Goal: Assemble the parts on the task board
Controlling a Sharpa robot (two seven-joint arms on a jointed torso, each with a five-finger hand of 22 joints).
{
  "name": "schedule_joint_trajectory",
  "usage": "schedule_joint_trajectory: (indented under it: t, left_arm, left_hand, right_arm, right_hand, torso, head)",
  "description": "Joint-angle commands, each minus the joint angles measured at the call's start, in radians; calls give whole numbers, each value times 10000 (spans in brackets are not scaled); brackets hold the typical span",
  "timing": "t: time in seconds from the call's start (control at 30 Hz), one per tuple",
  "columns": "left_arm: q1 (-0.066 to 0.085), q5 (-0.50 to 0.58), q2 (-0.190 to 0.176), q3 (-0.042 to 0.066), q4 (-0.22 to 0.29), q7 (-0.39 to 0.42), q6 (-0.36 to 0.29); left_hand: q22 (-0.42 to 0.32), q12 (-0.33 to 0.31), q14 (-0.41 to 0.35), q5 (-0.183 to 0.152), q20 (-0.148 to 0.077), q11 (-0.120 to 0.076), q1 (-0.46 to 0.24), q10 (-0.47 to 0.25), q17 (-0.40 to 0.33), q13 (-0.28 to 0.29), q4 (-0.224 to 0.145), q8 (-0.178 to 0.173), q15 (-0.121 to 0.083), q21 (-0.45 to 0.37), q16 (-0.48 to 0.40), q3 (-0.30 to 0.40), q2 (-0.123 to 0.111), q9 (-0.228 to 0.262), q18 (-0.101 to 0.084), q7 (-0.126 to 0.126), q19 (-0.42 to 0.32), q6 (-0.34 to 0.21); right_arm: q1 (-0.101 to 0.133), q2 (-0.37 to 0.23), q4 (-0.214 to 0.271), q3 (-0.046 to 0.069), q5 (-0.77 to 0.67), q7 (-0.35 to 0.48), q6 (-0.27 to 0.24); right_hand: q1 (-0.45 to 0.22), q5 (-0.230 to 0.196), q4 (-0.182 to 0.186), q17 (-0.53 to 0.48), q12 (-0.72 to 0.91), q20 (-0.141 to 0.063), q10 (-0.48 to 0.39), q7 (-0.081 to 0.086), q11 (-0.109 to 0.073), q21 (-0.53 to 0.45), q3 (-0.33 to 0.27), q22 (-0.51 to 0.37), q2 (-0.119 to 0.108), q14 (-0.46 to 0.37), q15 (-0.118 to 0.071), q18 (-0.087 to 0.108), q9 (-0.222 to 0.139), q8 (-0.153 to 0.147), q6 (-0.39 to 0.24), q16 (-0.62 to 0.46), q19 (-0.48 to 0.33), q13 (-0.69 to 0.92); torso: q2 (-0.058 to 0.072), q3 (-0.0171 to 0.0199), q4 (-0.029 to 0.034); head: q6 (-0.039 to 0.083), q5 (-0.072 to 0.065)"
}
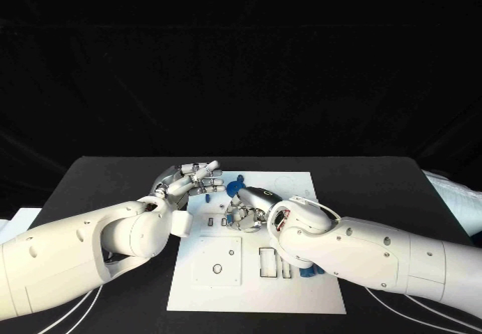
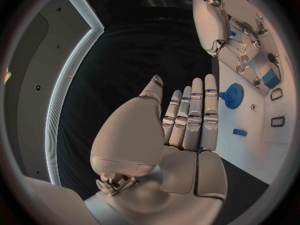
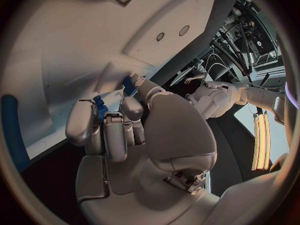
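Observation:
The white task board [image 1: 291, 292] lies in the middle of the table. My left hand [image 1: 189, 179] hovers over its far left corner, fingers straight and apart, holding nothing; the left wrist view shows the same flat hand [image 2: 187, 120]. My right hand [image 1: 251, 207] is curled over the board's upper middle. Its fingers [image 3: 109, 127] pinch a small blue part [image 3: 100, 108]. A blue gear [image 2: 234, 92] sits on the board beside the left fingertips, and a blue piece [image 1: 235, 188] shows just beyond the right hand. A small blue block [image 2: 239, 132] lies flat on the board.
More blue parts [image 1: 307, 268] lie on the board under my right forearm. A raised white square panel [image 1: 216, 261] with a hole takes the board's near left. Rectangular slots [image 1: 267, 261] lie beside it. A long blue bar [image 3: 12, 130] lies on the board near the right hand.

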Motion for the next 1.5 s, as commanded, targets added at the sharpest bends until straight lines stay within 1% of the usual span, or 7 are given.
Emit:
schedule_joint_trajectory:
  t: [0.03, 0.33, 0.97, 1.23, 1.3, 1.33, 1.5]
  left_arm:
    - [8, 20, 3, 8, 28, 75, 156]
    - [8, 20, 0, 8, 18, 73, 162]
    - [7, 20, 6, 8, 13, 45, 188]
    - [7, 20, 6, 7, 11, 27, 212]
    - [7, 20, 9, 7, 10, 19, 218]
    - [7, 20, 13, 7, 8, 11, 228]
    - [6, 20, 27, 7, -19, -38, 280]
  left_hand:
    - [-15, -66, -66, -29, 0, 10, -16, 17, 11, -6, -67, -56, -24, -35, -63, 8, 94, -8, 81, -24, 36, 42]
    - [-15, -66, -66, -29, 0, 10, -16, 17, 11, -6, -67, -56, -24, -35, -63, 8, 94, -8, 81, -24, 36, 42]
    - [-17, -71, -67, -31, 0, 12, -28, 17, 20, -6, -71, -59, -23, -40, -70, 1, 98, -8, 80, -19, 37, 41]
    - [-17, -71, -67, -31, 0, 12, -28, 17, 20, -6, -71, -59, -23, -40, -70, 1, 98, -8, 80, -19, 37, 41]
    - [-17, -71, -67, -32, 0, 13, -31, 16, 22, -6, -71, -60, -23, -41, -71, 0, 99, -9, 80, -17, 37, 41]
    - [-17, -74, -67, -32, 1, 15, -42, 16, 26, -7, -69, -62, -22, -43, -74, -4, 102, -9, 80, -13, 37, 39]
    - [-18, -77, -67, -33, 2, 18, -55, 14, 30, -7, -66, -64, -21, -46, -76, -10, 104, -10, 79, -7, 37, 37]
  right_arm:
    - [-85, -40, -29, -65, -271, -302, 546]
    - [-91, -91, 30, -65, -434, -318, 549]
    - [-96, -89, 13, -65, -453, -358, 127]
    - [-98, -107, 47, -66, -415, -152, -621]
    - [-103, -126, 81, -66, -356, -55, -871]
    - [-118, -168, 154, -64, -180, 76, -1134]
    - [-148, -422, 546, -30, 423, 665, -1713]
  right_hand:
    - [-80, 69, 4, 1385, -79, 20, -73, 49, 33, -75, -17, -21, -39, 777, -31, 9, -30, -64, -56, -57, -76, -32]
    - [-153, 159, -8, 1356, -187, 31, -121, 70, 48, -114, -65, -85, -171, 770, -18, 20, -40, -96, -91, -76, -103, -117]
    - [-714, 293, 275, 1151, -701, 128, -417, 210, 179, -364, -647, -483, -671, 719, 94, 86, -134, -355, -498, -214, -291, -546]
    - [-848, 294, 475, 1028, -1152, 170, -748, 246, 230, -544, -1096, -769, -817, 684, 136, 136, -167, -449, -753, -303, -432, -939]
    - [-868, 303, 537, 1015, -1256, 180, -830, 263, 246, -573, -1237, -808, -848, 680, 152, 142, -181, -469, -849, -316, -449, -1039]
    - [-888, 299, 600, 998, -1295, 194, -873, 282, 266, -593, -1369, -829, -867, 676, 163, 143, -198, -485, -946, -330, -457, -1083]
    - [-844, 459, 777, 987, -1275, 237, -962, 341, 322, -637, -1815, -874, -884, 669, 212, 147, -233, -482, -1206, -352, -472, -1112]
  torso:
    - [-2, -1, 5]
    - [4, 6, -2]
    - [0, 1, -3]
    - [1, 3, -2]
    - [-1, 4, 1]
    - [-3, 3, 4]
    - [1, 16, 18]
  head:
    - [-11, -3]
    - [-34, 25]
    - [-11, -1]
    - [-15, -8]
    - [-35, 45]
    - [-39, 45]
    - [-59, 16]
